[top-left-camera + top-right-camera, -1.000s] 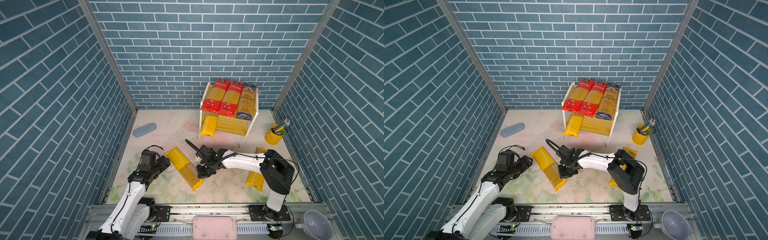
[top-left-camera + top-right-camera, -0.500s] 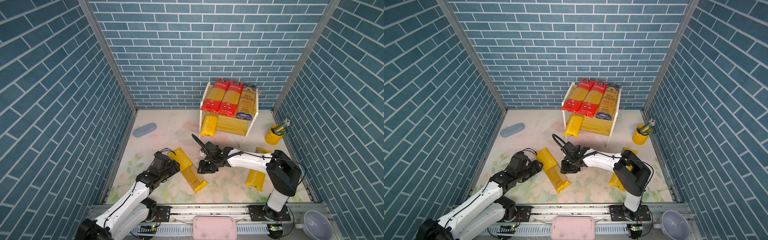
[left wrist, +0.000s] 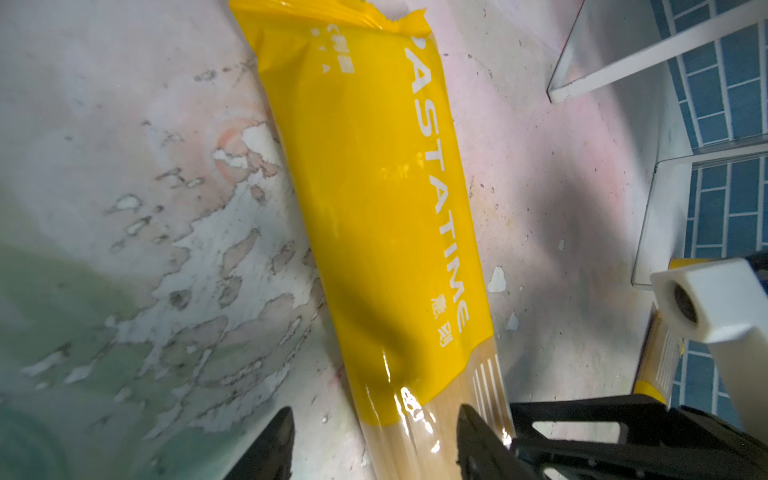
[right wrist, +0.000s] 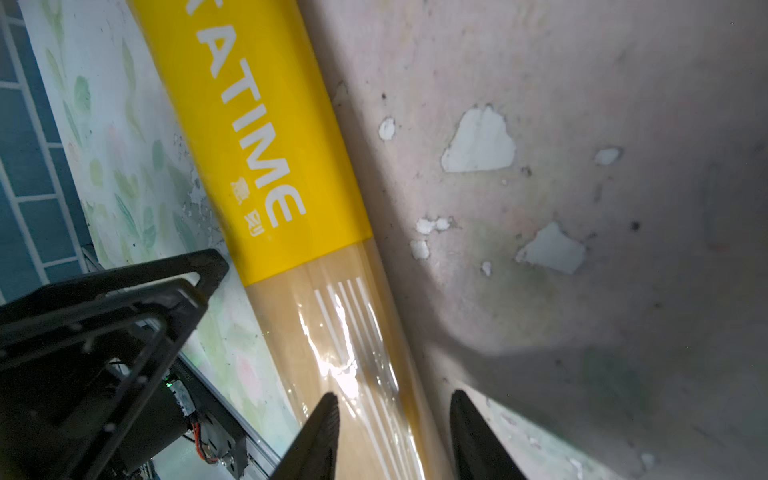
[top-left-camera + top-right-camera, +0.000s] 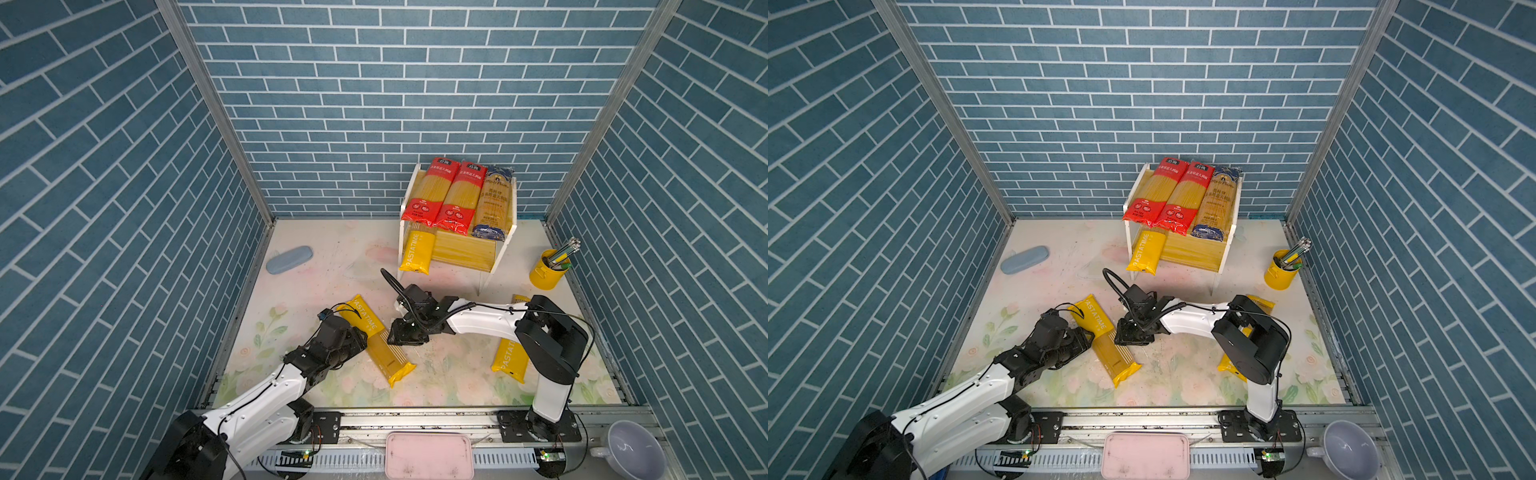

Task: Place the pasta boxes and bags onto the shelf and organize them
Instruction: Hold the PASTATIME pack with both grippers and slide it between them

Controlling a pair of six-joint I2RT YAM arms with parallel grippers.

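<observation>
A yellow PASTATIME packet (image 5: pixel 376 338) (image 5: pixel 1105 337) lies slantwise on the floor mat. My left gripper (image 5: pixel 360 334) (image 3: pixel 374 436) is open and straddles its clear part (image 3: pixel 419 440), with a gap on one side. My right gripper (image 5: pixel 404 332) (image 4: pixel 395 432) is open at the opposite edge, one finger (image 4: pixel 322 432) over the film and one over the mat. Another yellow packet (image 5: pixel 509 361) lies partly under the right arm. The shelf (image 5: pixel 467 251) (image 5: pixel 1187 249) holds two red packets (image 5: pixel 440 193) and a blue-ended one (image 5: pixel 492 203) on top, plus a yellow packet (image 5: pixel 417 253) on the lower board.
A grey-blue case (image 5: pixel 289 259) lies at the back left. A yellow cup of pens (image 5: pixel 548 270) stands by the right wall. A pink tray (image 5: pixel 428 455) and a lavender bowl (image 5: pixel 636 453) sit beyond the front rail. Brick walls close in three sides.
The left arm has reached right to the floor packet and its jaws have narrowed. The right gripper has gone from shut to open and drawn back slightly beside the packet.
</observation>
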